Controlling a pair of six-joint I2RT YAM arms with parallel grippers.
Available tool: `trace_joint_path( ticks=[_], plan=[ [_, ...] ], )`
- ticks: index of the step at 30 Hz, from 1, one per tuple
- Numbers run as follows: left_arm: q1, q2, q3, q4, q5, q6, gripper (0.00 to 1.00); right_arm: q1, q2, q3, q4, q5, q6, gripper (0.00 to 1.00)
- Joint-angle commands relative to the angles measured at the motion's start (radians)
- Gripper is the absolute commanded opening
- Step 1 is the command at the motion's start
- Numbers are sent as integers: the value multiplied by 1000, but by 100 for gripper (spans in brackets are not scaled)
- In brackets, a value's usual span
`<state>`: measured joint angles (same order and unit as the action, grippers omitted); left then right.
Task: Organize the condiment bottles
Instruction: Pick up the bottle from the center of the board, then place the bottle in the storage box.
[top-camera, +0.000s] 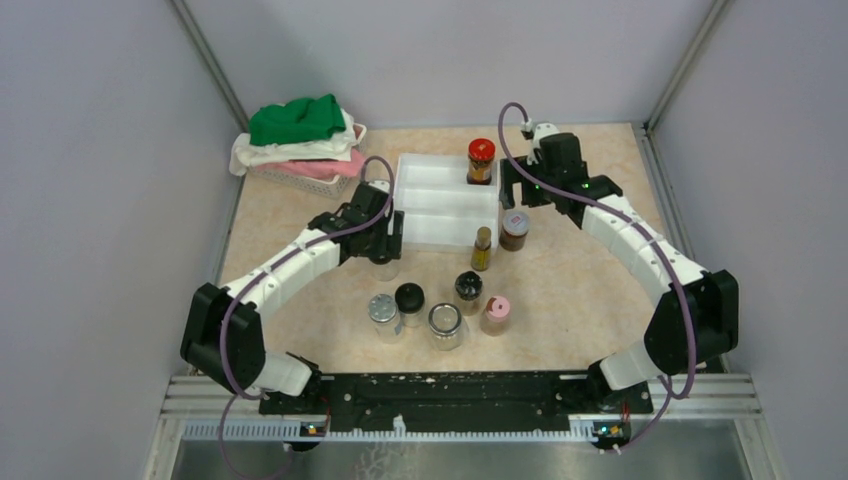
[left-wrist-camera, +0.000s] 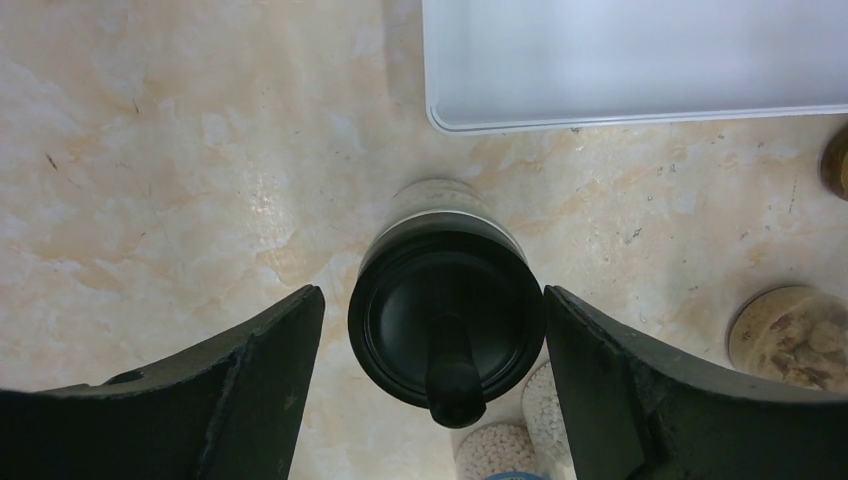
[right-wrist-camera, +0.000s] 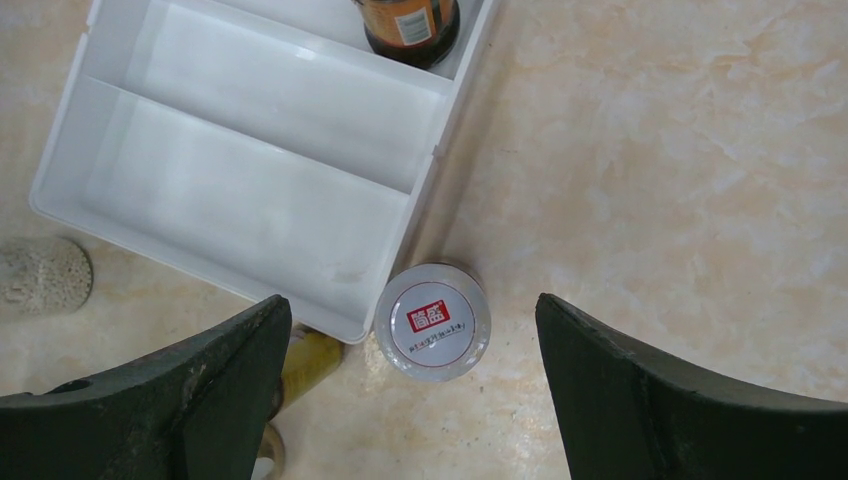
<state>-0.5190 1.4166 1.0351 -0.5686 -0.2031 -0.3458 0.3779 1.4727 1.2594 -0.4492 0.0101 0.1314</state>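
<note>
The left gripper (left-wrist-camera: 430, 300) is spread wide and holds nothing. The black-capped jar (left-wrist-camera: 445, 325) stands upright on the table (left-wrist-camera: 150, 150), between the two fingers (left-wrist-camera: 250, 380) but close against the right one, with a gap only on the left, just off the white tray (left-wrist-camera: 640, 60) corner. Its long axis is vertical, so a straight closing should meet the cap. The right gripper (right-wrist-camera: 412, 303), also spread and empty, hangs above the white-red capped jar (right-wrist-camera: 432, 322) beside the tray.
</note>
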Motion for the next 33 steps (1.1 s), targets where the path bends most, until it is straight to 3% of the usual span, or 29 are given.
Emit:
trace_joint_path(
  ticks=[1, 4, 9, 11, 19, 21, 27, 33],
  plan=[
    [-1, 1, -22, 37, -8, -13, 84, 9, -33, -21, 38, -1, -6, 91],
    [-1, 22, -15, 43, 1, -16, 70, 10, -39, -26, 37, 0, -5, 91],
    [-1, 39, -5, 41, 8, -19, 66, 10, -46, -31, 30, 7, -9, 91],
    [0, 37, -3, 42, 1, -14, 59, 9, -47, -33, 29, 7, -8, 91],
    [0, 42, 184, -38, -61, 42, 22, 10, -52, -46, 25, 17, -17, 91],
    [-1, 61, 292, -69, -74, 66, 1, 9, -54, -48, 24, 21, -20, 91],
    [1, 174, 603, -152, -71, 133, 0, -1, -61, -58, 26, 26, -26, 91],
    [3, 389, 828, -134, -55, 188, 0, -21, -67, -68, 42, 10, -17, 91]
  ],
)
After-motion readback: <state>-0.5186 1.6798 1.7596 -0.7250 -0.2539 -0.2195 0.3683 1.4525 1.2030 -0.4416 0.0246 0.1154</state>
